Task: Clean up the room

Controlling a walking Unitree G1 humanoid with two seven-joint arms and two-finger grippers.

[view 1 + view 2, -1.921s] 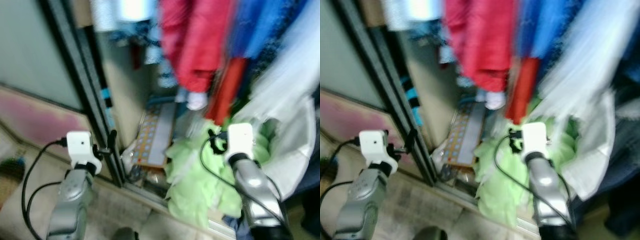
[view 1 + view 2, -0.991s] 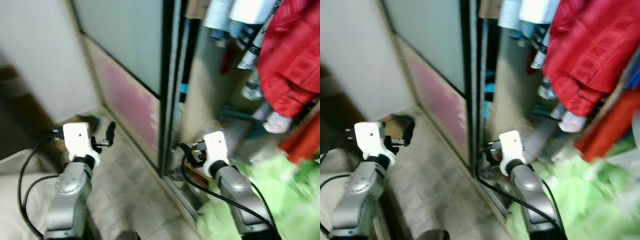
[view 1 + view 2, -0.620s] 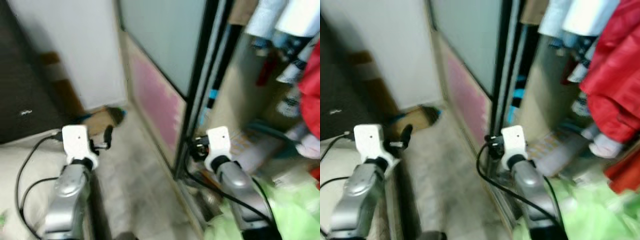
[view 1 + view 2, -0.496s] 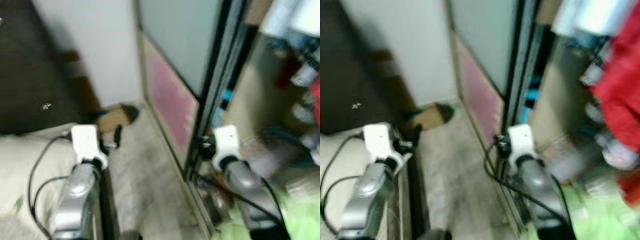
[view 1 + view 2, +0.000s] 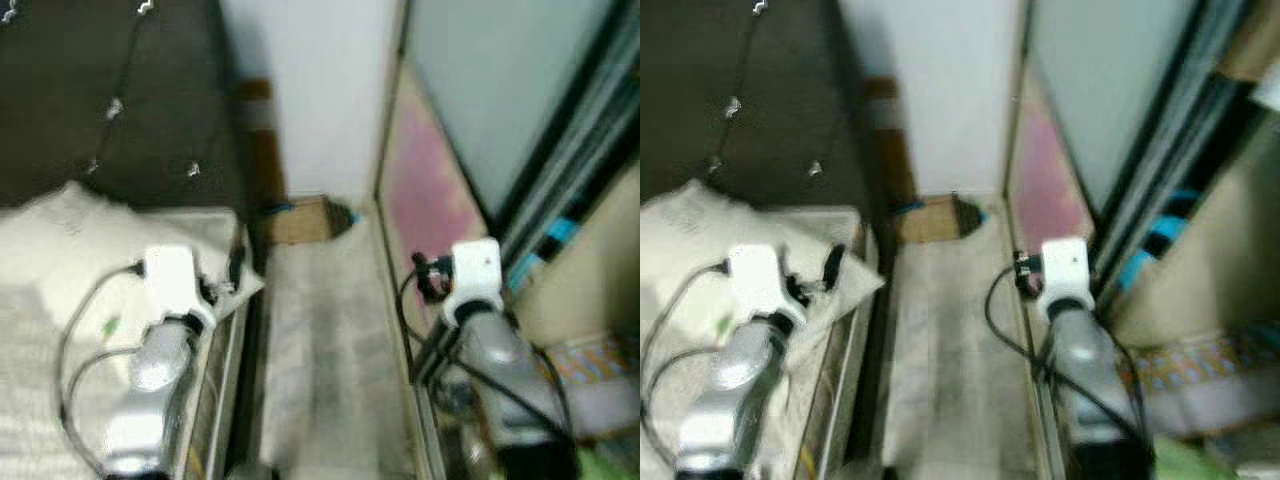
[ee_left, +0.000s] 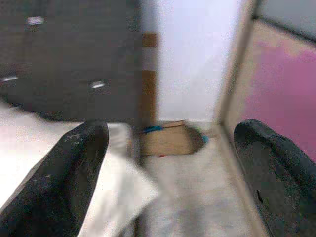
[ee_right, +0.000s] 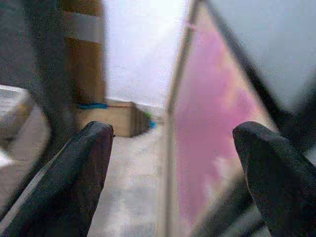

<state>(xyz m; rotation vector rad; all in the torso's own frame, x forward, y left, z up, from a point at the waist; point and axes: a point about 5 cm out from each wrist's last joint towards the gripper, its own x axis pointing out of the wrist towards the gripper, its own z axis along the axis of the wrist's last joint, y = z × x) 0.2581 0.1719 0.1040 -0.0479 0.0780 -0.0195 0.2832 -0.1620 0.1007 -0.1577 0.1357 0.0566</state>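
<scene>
You are between pick-ups here, with nothing in hand and the view blurred as it looks down a narrow strip of floor (image 5: 320,340). On your left lies the bed (image 5: 60,270) under a pale cover, with its dark headboard behind it; on your right stands the sliding wardrobe door (image 5: 480,110), frosted above with a pink panel (image 5: 425,190) below. Straight ahead, against the white wall (image 5: 310,90), a flat brown cardboard piece (image 5: 300,220) lies on the floor, with something teal touching it on each side. I judge that to be the nearest loose thing to tidy, though the blur hides what exactly it is. Both arms are raised in front of you: the left end effector (image 6: 170,163) hangs over the edge of the bed with its 2 fingers spread wide and empty, and the right end effector (image 7: 173,163) sits beside the wardrobe door, likewise spread and holding nothing. Your next move, as I read it, is to keep turning left toward the bed, then steady the view.
</scene>
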